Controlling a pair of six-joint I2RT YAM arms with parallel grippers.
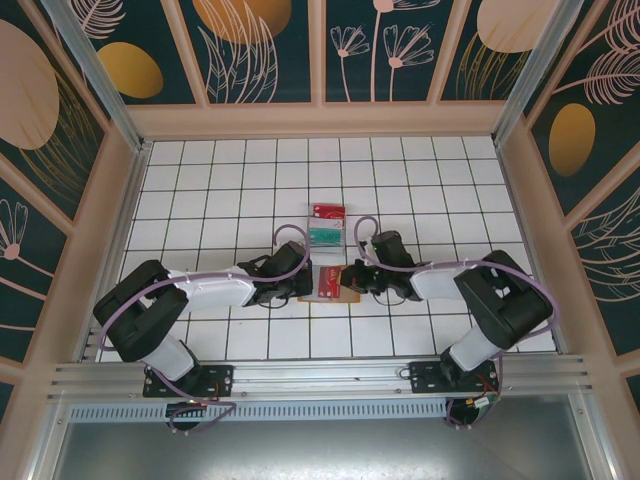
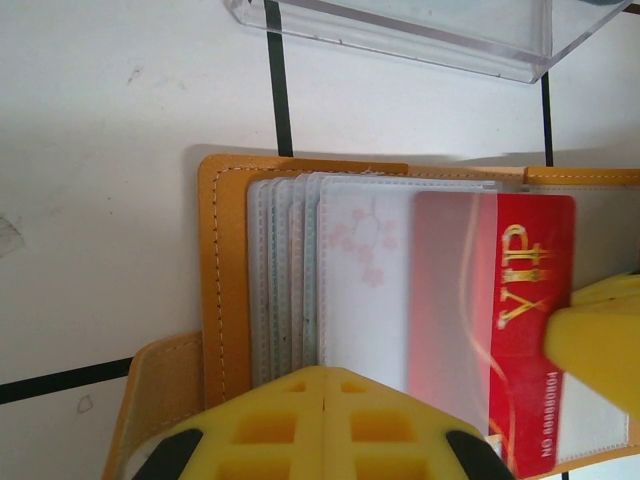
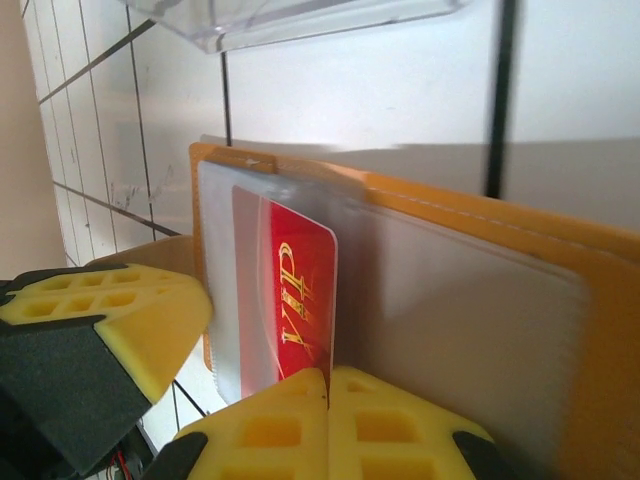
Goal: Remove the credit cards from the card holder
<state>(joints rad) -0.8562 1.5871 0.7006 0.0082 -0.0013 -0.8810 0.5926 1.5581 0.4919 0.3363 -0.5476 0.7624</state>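
The orange-tan card holder (image 1: 325, 296) lies open on the tiles between both grippers, pale sleeves fanned inside its orange border (image 2: 225, 270). A red VIP card (image 2: 530, 300) sticks partway out of a clear sleeve, its left half still under frosted plastic. My right gripper (image 3: 328, 372) is shut on that card's edge (image 3: 305, 290), seen from the top as (image 1: 348, 279). My left gripper (image 2: 325, 372) is shut, its tips resting over the sleeves at the holder's left side (image 1: 303, 278); the holder is pinched between its fingers.
A clear tray (image 1: 327, 224) just beyond the holder holds a red card (image 1: 328, 211) and a teal card (image 1: 325, 235); its edge (image 2: 420, 30) is close above the holder. White tiled floor stretches to the walls at the back, left and right.
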